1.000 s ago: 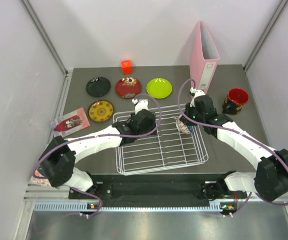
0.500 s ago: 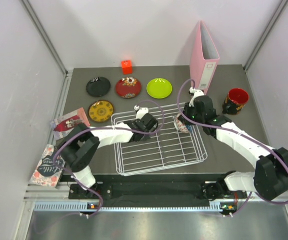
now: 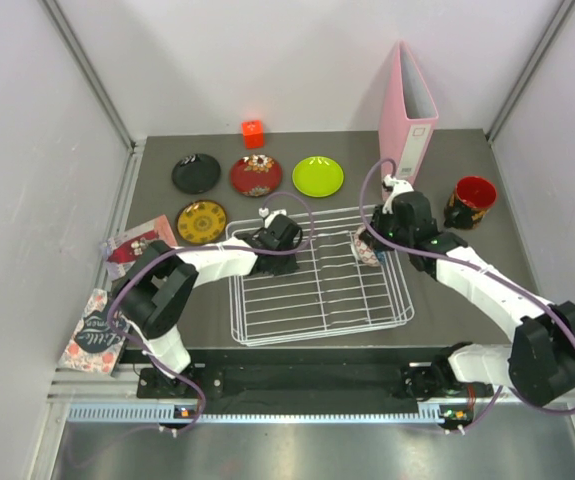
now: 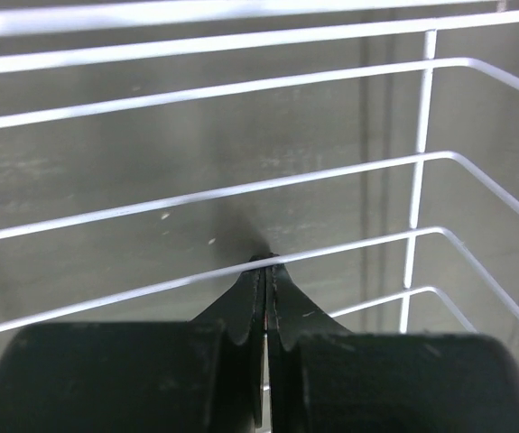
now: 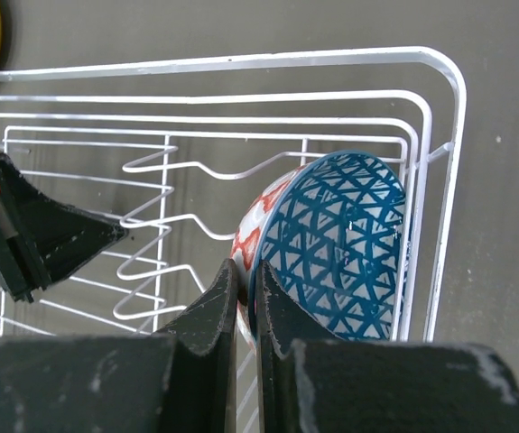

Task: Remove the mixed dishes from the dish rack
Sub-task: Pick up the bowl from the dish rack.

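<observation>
Seemingly for lifting, the right tool (image 5: pixel 245 271) clamps the rim of the blue-white patterned bowl (image 5: pixel 340 234) propped in the white wire rack (image 5: pixel 241 61); the left tool (image 4: pixel 266 269) is pressed together, empty.

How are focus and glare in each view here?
Top external: sharp, evenly lit. Left wrist: rack wires soft, sheen on the table, left gripper dark. Right wrist: bowl crisp, right gripper slightly soft.

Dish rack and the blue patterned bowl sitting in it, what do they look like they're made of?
The dish rack looks like metal wire with a smooth white coating: thin bent rods, even white. The bowl looks like glazed ceramic, possibly melamine: crisp blue triangle pattern inside, red-and-white outside, slight sheen.
</observation>
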`<state>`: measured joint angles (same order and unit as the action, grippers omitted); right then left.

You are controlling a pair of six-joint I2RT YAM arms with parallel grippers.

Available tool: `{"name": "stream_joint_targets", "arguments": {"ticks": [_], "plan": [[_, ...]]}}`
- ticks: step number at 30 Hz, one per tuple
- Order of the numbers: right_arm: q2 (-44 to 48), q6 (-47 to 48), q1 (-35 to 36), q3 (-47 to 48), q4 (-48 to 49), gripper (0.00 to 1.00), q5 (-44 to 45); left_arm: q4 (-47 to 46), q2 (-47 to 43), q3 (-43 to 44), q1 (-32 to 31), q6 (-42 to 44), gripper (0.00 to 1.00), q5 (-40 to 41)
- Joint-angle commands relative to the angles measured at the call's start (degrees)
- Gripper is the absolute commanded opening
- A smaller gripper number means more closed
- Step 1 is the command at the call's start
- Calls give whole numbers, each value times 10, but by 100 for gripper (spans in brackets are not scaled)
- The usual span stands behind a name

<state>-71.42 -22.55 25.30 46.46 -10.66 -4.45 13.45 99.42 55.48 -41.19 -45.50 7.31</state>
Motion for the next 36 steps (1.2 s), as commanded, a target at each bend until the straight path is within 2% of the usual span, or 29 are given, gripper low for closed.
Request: {"name": "stream_joint_targets", "arguments": {"ticks": [1,13,21,23,27,31,36], "plan": [[71,-9,-15,21,39,0,-52,4,54,-36,8,-13,0,-43],[101,-64,-96,-29,91,0,-202,-4,48,-37,8,-9,0,-47],[141,-54,-98,-5,78,0,-197,10,30,-22,8,-2,0,-36],[145,-45,-89,5,69,0,-182,22,15,-11,7,11,6,-34],[155,-34,-78,13,60,0,-175,62,-15,21,8,39,28,-18],[163,-22,-60,26,51,0,-173,96,-68,43,7,58,36,-12],[168,60,1,52,6,0,-79,147,-138,76,7,95,43,16]]}}
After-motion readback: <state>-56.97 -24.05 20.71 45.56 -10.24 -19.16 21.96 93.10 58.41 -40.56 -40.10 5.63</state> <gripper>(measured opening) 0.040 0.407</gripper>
